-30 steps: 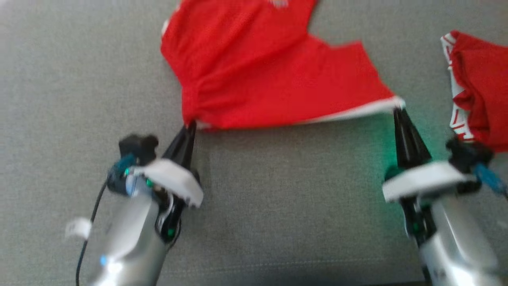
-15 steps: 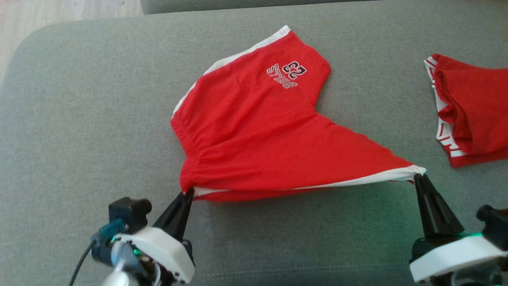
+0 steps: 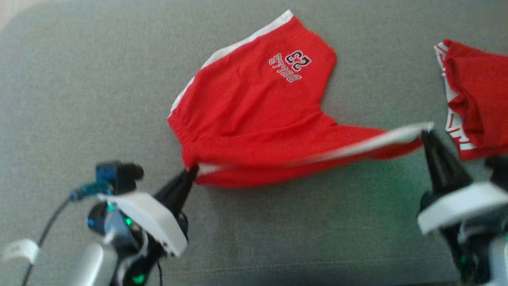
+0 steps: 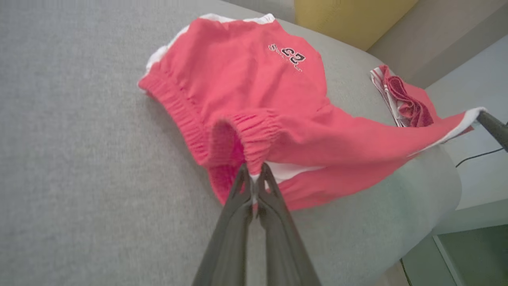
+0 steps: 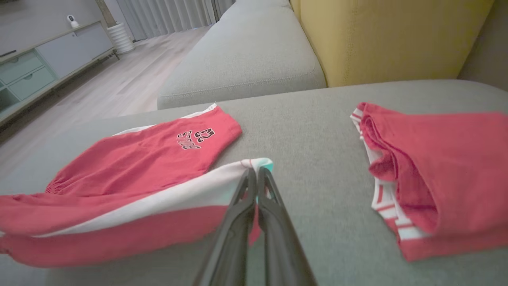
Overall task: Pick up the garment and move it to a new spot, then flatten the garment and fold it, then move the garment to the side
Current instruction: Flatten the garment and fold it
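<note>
Red shorts (image 3: 258,119): thin, light jersey, limp. They sag between holds, so they will likely drag and crease. Gathered elastic waistband (image 4: 178,107), white side stripe (image 3: 369,143), stitched number print. They lie mid-cushion (image 3: 79,99), with the near edge lifted off the cushion. Left gripper (image 3: 192,171) jaws are pinched together on the waistband corner. Right gripper (image 3: 426,133) jaws are pinched on the striped hem corner. Corners judged the best holds. The grey woven cushion gives friction. Folded red garment (image 3: 480,99) at the cushion's right end.

A grey upholstered cushion (image 3: 79,99) bears red shorts (image 3: 254,111) centrally; folded red garment (image 3: 480,91) at right.
</note>
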